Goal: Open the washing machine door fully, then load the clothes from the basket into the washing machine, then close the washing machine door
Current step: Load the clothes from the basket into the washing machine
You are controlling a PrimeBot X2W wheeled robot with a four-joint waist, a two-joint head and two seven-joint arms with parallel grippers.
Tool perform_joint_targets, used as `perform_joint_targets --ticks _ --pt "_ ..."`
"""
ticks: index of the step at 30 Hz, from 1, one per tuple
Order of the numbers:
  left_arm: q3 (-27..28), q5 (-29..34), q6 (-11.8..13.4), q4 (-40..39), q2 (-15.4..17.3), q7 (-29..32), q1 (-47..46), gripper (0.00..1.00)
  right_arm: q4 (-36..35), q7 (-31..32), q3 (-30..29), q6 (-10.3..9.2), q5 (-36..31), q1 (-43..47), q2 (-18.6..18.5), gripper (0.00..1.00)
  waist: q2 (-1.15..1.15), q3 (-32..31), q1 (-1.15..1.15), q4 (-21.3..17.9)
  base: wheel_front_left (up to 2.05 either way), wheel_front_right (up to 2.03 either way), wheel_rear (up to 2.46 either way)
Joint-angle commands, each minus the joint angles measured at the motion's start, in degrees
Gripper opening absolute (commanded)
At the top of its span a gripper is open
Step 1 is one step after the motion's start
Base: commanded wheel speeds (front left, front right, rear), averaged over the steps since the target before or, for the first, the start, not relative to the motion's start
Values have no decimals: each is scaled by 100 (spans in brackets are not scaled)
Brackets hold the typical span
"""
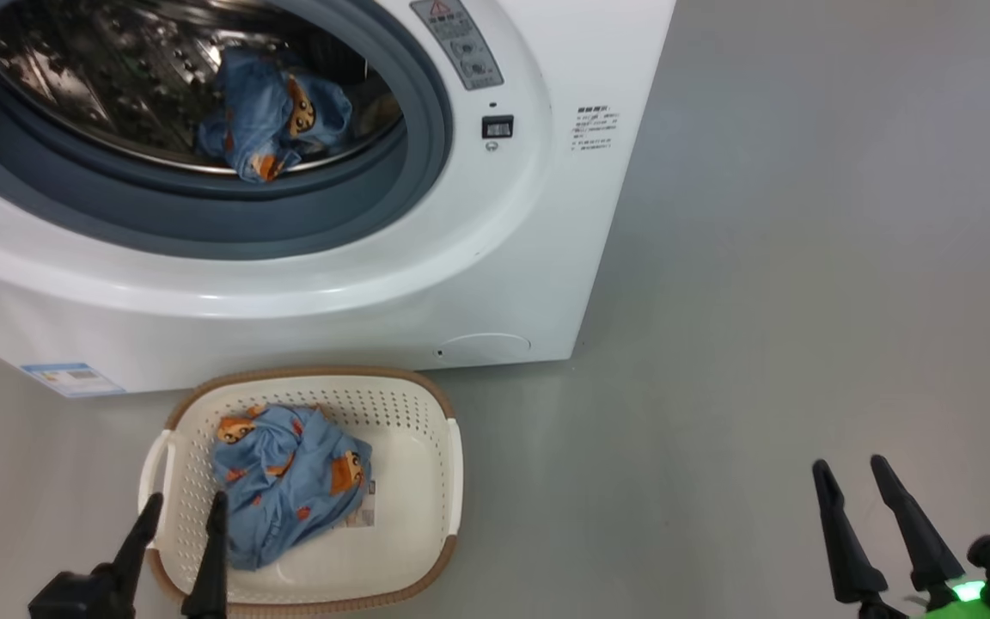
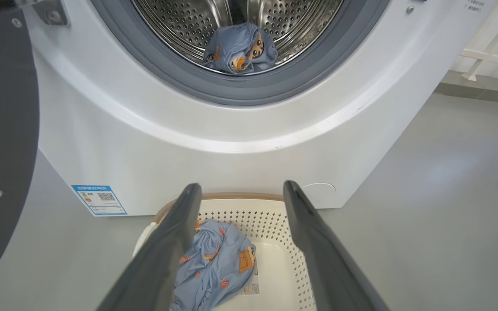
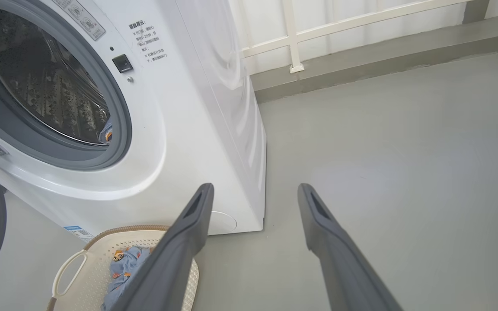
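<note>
Head view, risk at the basket [image 1: 306,376]: possible to pinch only a thin fold of the blue garment [image 1: 289,490] and drop it on the floor [image 1: 761,258] on the way up. Also possible to catch the perforated wall if lowered too far left.
Head view, left gripper [image 1: 185,507]: spread wide, holding nothing, hanging over the near left rim of the basket, just beside the garment.
Head view, right gripper [image 1: 850,468]: spread wide as well, empty, over bare floor well to the right of the washing machine [image 1: 375,301].
Left wrist view, risk at the drum [image 2: 180,26]: second blue garment [image 2: 240,49] lying at the front lip, close to the grey gasket [image 2: 240,93]. Could slide out or get trapped on closing the washing machine door [image 2: 2,129], now standing open on the left.
Left wrist view, fingers [image 2: 175,242]: far apart, nothing between them, aimed at the garment in the basket. Touching it or not, cannot tell.
Right wrist view, risk: could knock the basket's right side if swung left carelessly.
Right wrist view, fingers [image 3: 188,242]: wide apart, gripping nothing, pointed at the floor right of the machine.
</note>
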Motion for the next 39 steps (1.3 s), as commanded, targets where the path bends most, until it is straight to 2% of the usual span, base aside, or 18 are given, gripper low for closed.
perform_joint_targets --ticks 1,10,23,30,39 --pt "133 -73 -17 3 159 -31 -248 100 -136 -27 147 9 -84 -176 -43 100 0 150 0 -24 0 0 0" --pt "-480 -343 -17 1291 295 -31 -1086 100 -202 -27 311 9 -224 -682 199 100 0 710 0 -110 0 0 0" --pt "-1623 -740 -17 3144 736 -31 -2684 100 -369 -27 623 9 -434 -1458 451 100 0 1852 0 -314 0 0 0" --pt "-2268 -1069 -17 3739 981 -31 -3398 100 -429 -27 737 9 -539 -1741 575 100 0 2431 0 -429 0 0 0" --pt "-2846 -1414 -17 4045 1235 -31 -3981 100 -332 -27 900 9 -609 -1965 682 100 0 2934 0 -491 0 0 0"
